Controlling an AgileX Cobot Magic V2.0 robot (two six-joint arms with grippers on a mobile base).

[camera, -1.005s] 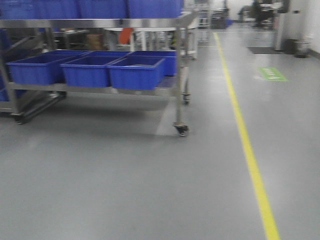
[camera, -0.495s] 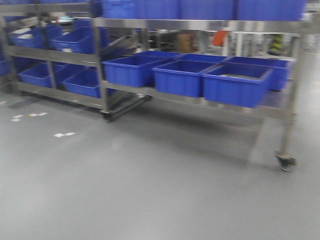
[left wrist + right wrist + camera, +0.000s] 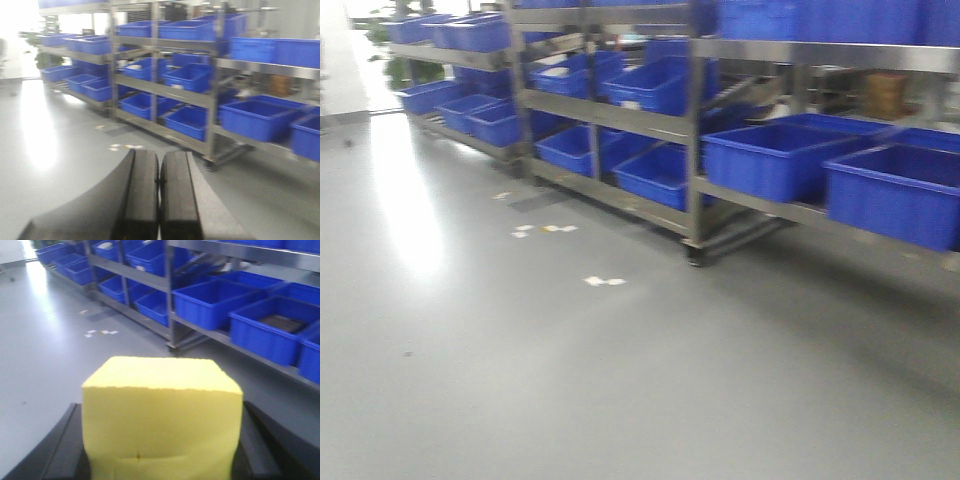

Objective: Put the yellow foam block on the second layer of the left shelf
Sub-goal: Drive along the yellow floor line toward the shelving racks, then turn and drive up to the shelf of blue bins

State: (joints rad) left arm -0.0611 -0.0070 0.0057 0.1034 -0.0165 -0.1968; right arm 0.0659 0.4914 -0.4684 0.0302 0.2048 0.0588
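Grey floor (image 3: 570,380) ran beneath metal shelves (image 3: 692,130) loaded with blue bins (image 3: 770,160). The block (image 3: 161,405) was bright yellow and matte, roughly cubic, with plain faces, a slightly ragged top edge and a faint crease low on its near face. It sat clamped between the dark fingers (image 3: 65,445) of the right hand (image 3: 161,440). The left hand (image 3: 160,165) was pressed together, empty. The shelves stood well beyond both hands.

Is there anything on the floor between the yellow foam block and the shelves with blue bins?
Nothing visible. The yellow foam block sits in the right claw, and only bare grey floor with small flat white marks lies before the shelves.
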